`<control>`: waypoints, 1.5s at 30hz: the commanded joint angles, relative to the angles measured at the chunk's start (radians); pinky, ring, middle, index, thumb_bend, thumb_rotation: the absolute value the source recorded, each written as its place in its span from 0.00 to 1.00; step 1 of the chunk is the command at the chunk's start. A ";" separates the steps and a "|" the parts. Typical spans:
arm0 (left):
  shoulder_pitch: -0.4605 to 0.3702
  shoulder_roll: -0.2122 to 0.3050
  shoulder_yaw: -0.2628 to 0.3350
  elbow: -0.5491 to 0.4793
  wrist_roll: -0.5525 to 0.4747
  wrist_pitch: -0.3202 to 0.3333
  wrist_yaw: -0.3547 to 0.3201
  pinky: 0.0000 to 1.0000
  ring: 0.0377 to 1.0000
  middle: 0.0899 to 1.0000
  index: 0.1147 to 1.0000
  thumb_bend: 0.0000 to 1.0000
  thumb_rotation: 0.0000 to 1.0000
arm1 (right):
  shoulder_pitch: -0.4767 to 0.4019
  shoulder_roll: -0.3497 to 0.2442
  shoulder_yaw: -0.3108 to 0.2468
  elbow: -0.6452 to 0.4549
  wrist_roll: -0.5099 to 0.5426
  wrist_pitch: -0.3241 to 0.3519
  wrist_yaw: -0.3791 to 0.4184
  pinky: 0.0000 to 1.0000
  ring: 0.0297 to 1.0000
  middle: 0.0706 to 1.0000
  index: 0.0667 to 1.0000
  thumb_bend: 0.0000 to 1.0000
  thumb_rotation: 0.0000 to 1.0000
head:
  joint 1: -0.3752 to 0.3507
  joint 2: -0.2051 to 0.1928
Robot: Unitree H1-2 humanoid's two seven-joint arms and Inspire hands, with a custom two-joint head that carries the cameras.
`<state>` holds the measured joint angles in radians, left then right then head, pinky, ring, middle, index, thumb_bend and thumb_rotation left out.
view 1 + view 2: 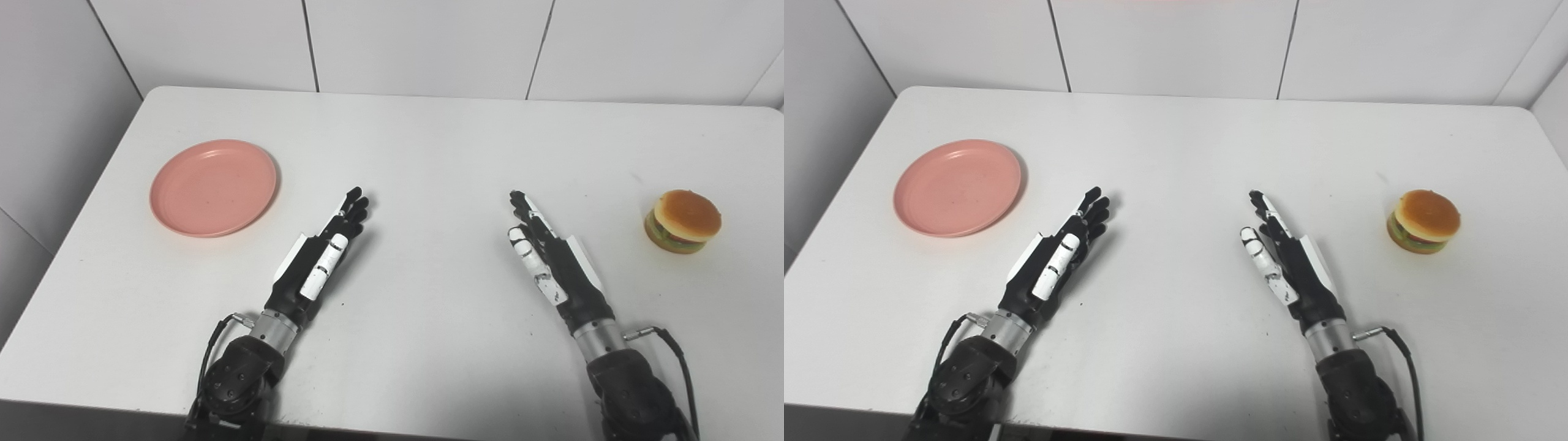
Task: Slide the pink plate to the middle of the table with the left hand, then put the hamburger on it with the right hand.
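The pink plate (pixel 213 187) lies flat on the left part of the white table (pixel 429 141). A toy hamburger (pixel 683 221) with a tan bun stands near the right edge. My left hand (pixel 324 251) rests over the table to the right of the plate and a little nearer to me, apart from it, open with fingers stretched forward. My right hand (pixel 545 248) is also open, fingers extended, well to the left of the hamburger and not touching it. Neither hand holds anything.
White tiled walls (pixel 422 43) run behind the table and along its left side. The table's front edge (pixel 392 422) is close to my forearms. Bare tabletop lies between the two hands.
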<state>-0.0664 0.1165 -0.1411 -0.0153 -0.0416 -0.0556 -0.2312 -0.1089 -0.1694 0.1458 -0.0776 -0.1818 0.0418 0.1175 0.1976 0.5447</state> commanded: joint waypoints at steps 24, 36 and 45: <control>0.001 -0.136 -0.065 0.192 0.148 -0.027 0.089 0.96 0.99 1.00 1.00 0.48 1.00 | 0.021 -0.053 -0.046 0.063 0.101 -0.120 0.062 1.00 1.00 1.00 1.00 0.00 1.00 | 0.200 -0.114; 0.013 -0.126 -0.050 0.085 0.127 0.062 0.078 0.96 0.98 1.00 1.00 0.46 1.00 | 0.029 -0.028 -0.036 -0.026 0.090 -0.029 0.065 1.00 1.00 1.00 1.00 0.00 1.00 | 0.201 -0.074; 0.006 -0.093 -0.044 -0.032 0.075 0.134 0.047 0.98 0.99 1.00 1.00 0.46 1.00 | 0.034 -0.019 -0.030 -0.057 0.084 -0.016 0.071 1.00 1.00 1.00 1.00 0.00 1.00 | 0.219 -0.056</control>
<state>-0.0949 0.0084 -0.1794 -0.0374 0.0431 0.0210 -0.1601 -0.0784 -0.1839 0.1187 -0.1135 -0.1006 0.0101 0.1848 0.4172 0.4878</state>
